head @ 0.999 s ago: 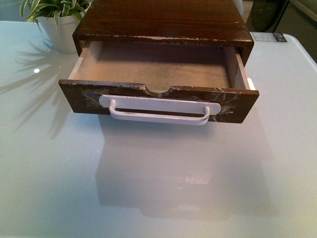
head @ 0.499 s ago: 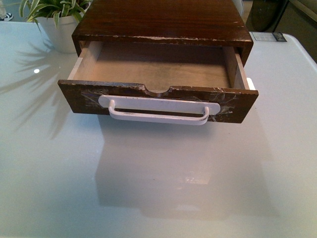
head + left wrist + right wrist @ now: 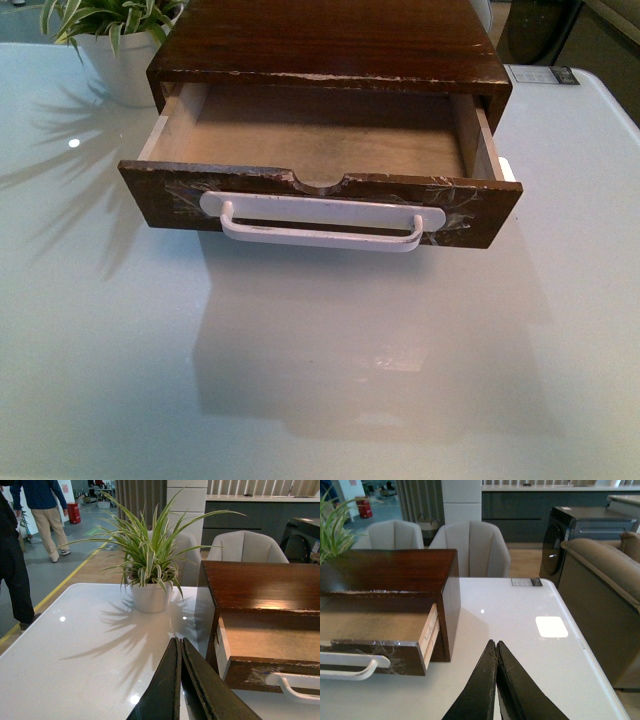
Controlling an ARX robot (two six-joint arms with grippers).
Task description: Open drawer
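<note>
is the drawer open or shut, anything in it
Open. The drawer is pulled well out of the cabinet, baring its pale wooden floor. It looks empty; only the strip just behind its front is hidden.

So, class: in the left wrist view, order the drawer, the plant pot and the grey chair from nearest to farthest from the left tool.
1. Drawer, open, beside the left tool.
2. Plant pot, further back on the table.
3. Grey chair, beyond the table.
</note>
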